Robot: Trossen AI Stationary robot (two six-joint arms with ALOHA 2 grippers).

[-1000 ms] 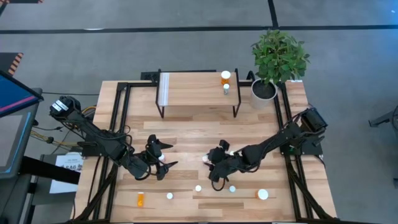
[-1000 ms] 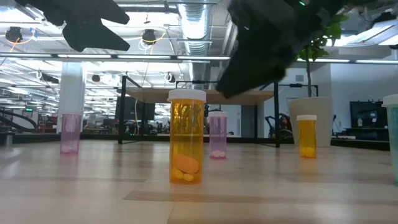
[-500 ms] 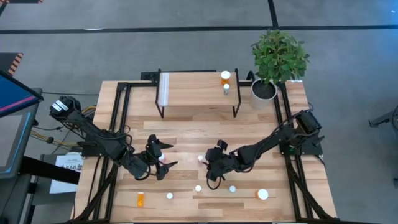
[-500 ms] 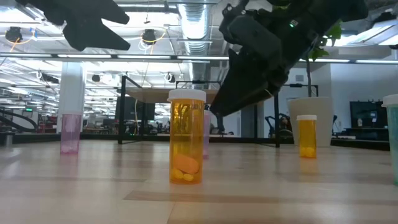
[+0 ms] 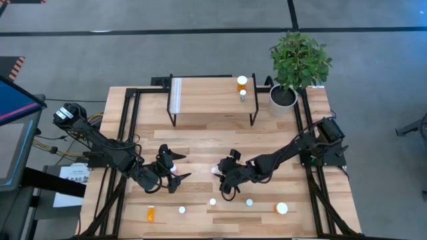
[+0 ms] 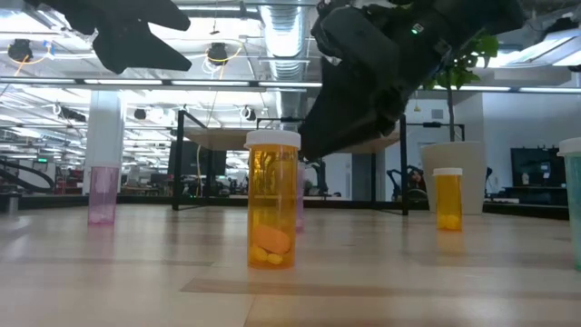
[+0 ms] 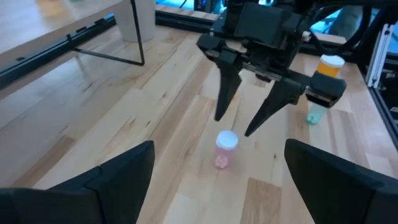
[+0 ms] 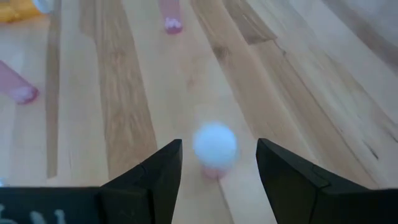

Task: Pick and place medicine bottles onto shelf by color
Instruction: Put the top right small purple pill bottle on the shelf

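A small pink medicine bottle [image 7: 225, 149] with a white cap [image 8: 214, 144] stands upright on the tabletop, left of the middle. My right gripper [image 7: 233, 126] is open just above it, one finger on either side of the cap, touching nothing. My left gripper [image 5: 180, 167] hangs open a little to the left, pointing at the bottle. The shelf [image 5: 200, 100] stands at the far side. It carries an orange bottle [image 5: 241, 82] and a smaller one [image 5: 243, 95] at its right end.
More bottles stand along the near edge: an orange one [image 6: 272, 204], another orange [image 6: 448, 197], a pink one [image 6: 102, 193], white-capped ones [image 5: 249, 202] [image 5: 281, 209]. An orange bottle [image 5: 150, 213] lies near left. A potted plant [image 5: 298, 63] stands at the far right corner.
My right gripper has moved toward the table's left edge and slightly down, coming over the pink bottle, which has shifted a little to the left.
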